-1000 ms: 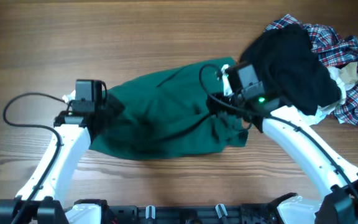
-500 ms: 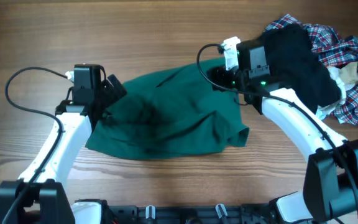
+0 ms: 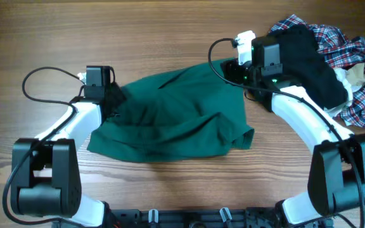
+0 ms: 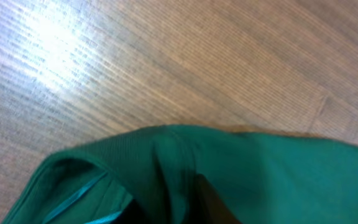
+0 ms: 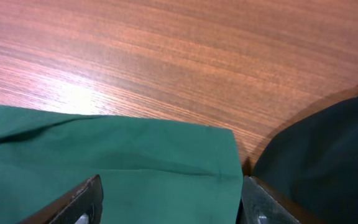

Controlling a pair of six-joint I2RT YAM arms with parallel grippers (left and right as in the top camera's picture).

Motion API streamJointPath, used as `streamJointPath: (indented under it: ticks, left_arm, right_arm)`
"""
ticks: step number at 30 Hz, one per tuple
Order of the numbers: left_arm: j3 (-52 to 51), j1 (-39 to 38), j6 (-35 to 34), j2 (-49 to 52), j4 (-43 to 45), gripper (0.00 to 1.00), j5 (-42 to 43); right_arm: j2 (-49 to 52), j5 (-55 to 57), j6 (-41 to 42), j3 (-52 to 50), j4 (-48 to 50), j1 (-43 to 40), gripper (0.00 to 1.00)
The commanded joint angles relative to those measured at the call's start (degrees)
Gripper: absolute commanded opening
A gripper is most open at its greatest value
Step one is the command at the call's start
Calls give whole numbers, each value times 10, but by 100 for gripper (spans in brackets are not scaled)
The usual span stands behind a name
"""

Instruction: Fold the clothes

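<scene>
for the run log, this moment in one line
left hand: shut on green garment edge | right hand: open over its corner

Overhead view: fixed above the table [image 3: 170,25], facing straight down, far enough to cover both arms. Left wrist view: very near, angled down at the green garment [image 4: 260,174] edge. Right wrist view: low and oblique, looking out between the right tool [image 5: 169,202] fingers. All three views share garment and table.

Both arms reach forward. Left gripper [image 4: 173,208] pinched on cloth [image 4: 278,174] between its fingers. Right gripper [image 5: 169,208] jaws spread wide.
</scene>
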Motion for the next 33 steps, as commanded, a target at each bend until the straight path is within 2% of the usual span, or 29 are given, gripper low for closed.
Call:
streamJointPath:
  ticks: [1, 2, 3, 5, 7, 12, 20, 26, 27, 30, 33]
  left_arm:
    - [8, -3, 3, 5, 42, 4, -7]
    - [8, -3, 3, 5, 52, 4, -16]
    - [8, -3, 3, 5, 56, 4, -32]
    - [8, -3, 3, 4, 56, 4, -45]
    - [8, -3, 3, 2, 58, 4, -47]
    - [8, -3, 3, 2, 57, 4, -46]
    - [8, -3, 3, 2, 38, 4, -40]
    - [8, -3, 3, 2, 38, 4, -40]
    - [8, -3, 3, 2, 38, 4, -40]
    - [8, -3, 3, 2, 38, 4, -40]
    - [8, -3, 3, 2, 34, 4, -40]
  right_arm:
    - [40, -21, -8, 9, 7, 0, 64]
    - [47, -36, -7, 9, 8, 0, 57]
    - [52, -39, 0, 9, 23, 0, 55]
    - [61, -38, 0, 9, 44, 0, 59]
    - [83, -37, 5, 9, 65, -4, 67]
    - [134, -39, 27, 9, 83, -16, 76]
    - [186, -44, 68, 9, 155, -26, 80]
    - [189, -44, 83, 9, 200, -45, 81]
    - [189, -46, 87, 9, 202, -47, 79]
    - [189, -84, 85, 9, 202, -47, 61]
    - [189, -89, 83, 9, 202, -47, 60]
